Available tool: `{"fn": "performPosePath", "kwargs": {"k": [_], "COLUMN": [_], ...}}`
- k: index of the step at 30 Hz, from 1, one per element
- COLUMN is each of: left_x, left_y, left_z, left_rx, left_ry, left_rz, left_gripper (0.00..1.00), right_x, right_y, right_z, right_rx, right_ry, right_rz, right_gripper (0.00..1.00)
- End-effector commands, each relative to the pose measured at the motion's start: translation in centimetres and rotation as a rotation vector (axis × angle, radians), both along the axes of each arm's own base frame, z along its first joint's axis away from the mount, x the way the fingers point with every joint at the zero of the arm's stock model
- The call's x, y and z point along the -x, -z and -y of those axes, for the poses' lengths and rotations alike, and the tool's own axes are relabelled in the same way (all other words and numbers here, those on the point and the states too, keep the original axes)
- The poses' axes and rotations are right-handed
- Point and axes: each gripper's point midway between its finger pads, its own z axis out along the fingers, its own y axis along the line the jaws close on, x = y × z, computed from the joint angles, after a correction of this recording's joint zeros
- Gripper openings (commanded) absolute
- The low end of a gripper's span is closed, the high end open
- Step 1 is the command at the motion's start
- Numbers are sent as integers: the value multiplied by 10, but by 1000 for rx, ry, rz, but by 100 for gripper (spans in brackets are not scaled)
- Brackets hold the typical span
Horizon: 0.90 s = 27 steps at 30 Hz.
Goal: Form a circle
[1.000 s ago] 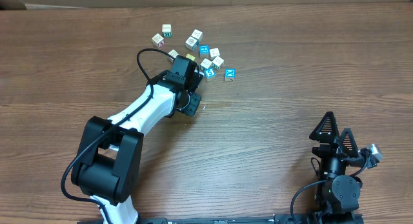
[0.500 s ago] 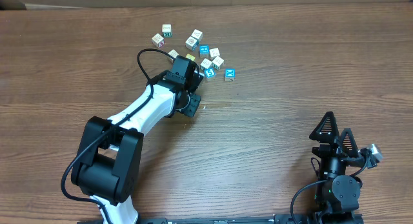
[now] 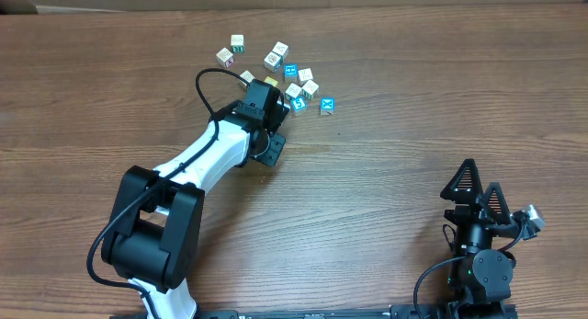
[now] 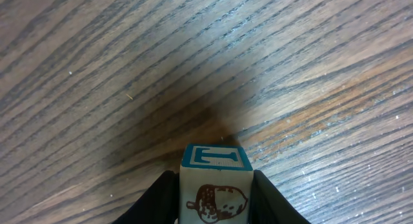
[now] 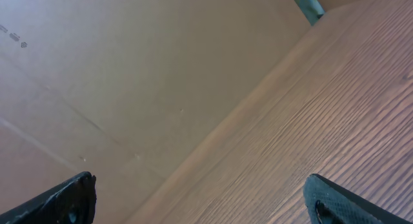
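My left gripper [image 4: 214, 179] is shut on a small white cube [image 4: 215, 193] with a brown acorn on its side and a teal-bordered top, held just above bare wood. Seen from overhead, the left gripper [image 3: 272, 150] hangs just below a loose scatter of white and cyan cubes [image 3: 292, 80], and the arm hides the held cube. No circle of cubes shows in any view. My right gripper [image 3: 480, 190] rests at the table's front right with its fingers wide open. In its own wrist view the right gripper [image 5: 201, 188] has nothing between the fingers.
A cyan cube [image 3: 326, 105] lies at the scatter's right edge. Two white cubes [image 3: 231, 51] lie at its left. A cardboard wall [image 5: 142, 75] stands beyond the table edge in the right wrist view.
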Motion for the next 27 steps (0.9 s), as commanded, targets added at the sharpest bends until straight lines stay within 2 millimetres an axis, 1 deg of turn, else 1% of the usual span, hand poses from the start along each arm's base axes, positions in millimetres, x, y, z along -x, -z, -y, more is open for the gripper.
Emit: {"fn": "performPosePath", "kwargs": {"k": [1, 6, 13, 16, 20, 22, 24, 27], "left_x": [2, 2, 2, 2, 2, -3, -10, -27], "left_y": [5, 5, 5, 5, 2, -3, -13, -36], "left_z": [-3, -3, -3, -2, 3, 5, 7, 10], "left_rx": [-45, -53, -57, -54, -26, -18, -8, 19], "left_ry": [56, 83, 96, 96, 104, 88, 75, 27], "left_rz": [1, 4, 5, 4, 4, 15, 30, 64], "left_gripper": [29, 31, 45, 46, 52, 53, 54, 56], "right_x": [1, 1, 1, 1, 1, 1, 1, 1], "right_y": [2, 2, 2, 2, 2, 2, 2, 2], "right_z": [2, 2, 2, 2, 2, 2, 2, 2], "right_rx": [1, 1, 1, 1, 1, 1, 1, 1], "right_ry": [10, 10, 10, 10, 10, 10, 10, 10], "right_rz": [1, 1, 1, 1, 1, 1, 1, 1], "right_gripper": [100, 100, 100, 100, 100, 100, 100, 100]}}
